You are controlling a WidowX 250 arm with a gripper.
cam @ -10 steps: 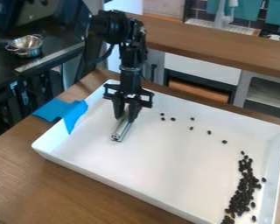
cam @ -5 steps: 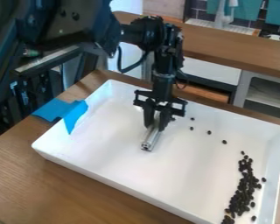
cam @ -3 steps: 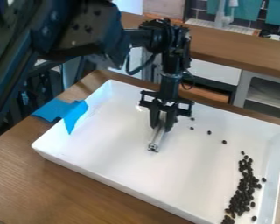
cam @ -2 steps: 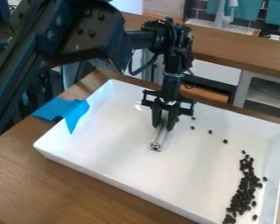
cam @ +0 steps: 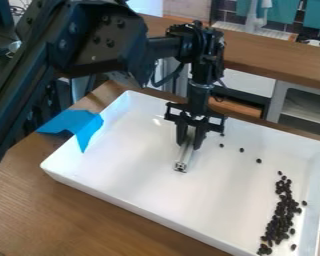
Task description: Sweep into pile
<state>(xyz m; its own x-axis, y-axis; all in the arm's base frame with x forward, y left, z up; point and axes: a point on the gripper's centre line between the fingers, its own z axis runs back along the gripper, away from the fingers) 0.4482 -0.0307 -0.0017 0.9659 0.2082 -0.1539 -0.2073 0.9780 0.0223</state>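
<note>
Dark beans (cam: 281, 212), many: gathered in a long, uneven heap at the lower right of the white tray (cam: 142, 180), near its right wall, the heap running down toward the near corner. A few single beans lie just beside its edges.

Loose beans (cam: 242, 150), a handful: strung out in a sparse, slanting line between the gripper and the heap, the farthest of them near the gripper's right side.

Metal bar (cam: 181, 164), one: silver, grooved at its end, slanting down and slightly left from the gripper, well apart from the heap.

Gripper (cam: 190, 144), black, two-fingered: over the far middle part of the tray, pointing down. Fingers set narrow, one on each side of the bar, gripping it between them.

Arm (cam: 96, 42), black, jointed: a long link rises steeply along the left edge to a bulky joint at the top left; from there a shorter section runs right to the wrist (cam: 196, 45). Below the wrist the tool end hangs nearly upright, leaning a little, with a black cable looping at its left.

Blue tape (cam: 72, 124), one piece: draped over the tray's left rim and onto the wooden table (cam: 62, 215) beneath.

Wooden counter (cam: 276, 54), one: behind the tray, above a white panel (cam: 231, 82) and open shelving.
</note>
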